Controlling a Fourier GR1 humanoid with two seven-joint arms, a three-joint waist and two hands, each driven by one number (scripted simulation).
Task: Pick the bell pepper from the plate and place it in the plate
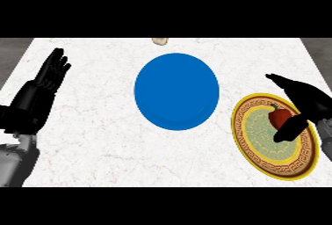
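Red bell pepper point(280, 117) on gold-rimmed patterned plate point(276, 172), right of blue plate point(175, 91) at mid-surface point(91, 145). Over pepper, right robot hand point(310, 103) curled, fingers above, thumb below, seemingly not yet gripping; contact partly hidden. At left edge, left robot hand point(45, 83) open, fingers up.

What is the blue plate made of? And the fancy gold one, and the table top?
The blue plate is probably plastic or glazed ceramic: flat, even colour, faint sheen. The patterned plate looks like painted ceramic: gold rim, green ornament. The counter looks like polished marble: white with thin grey veins.
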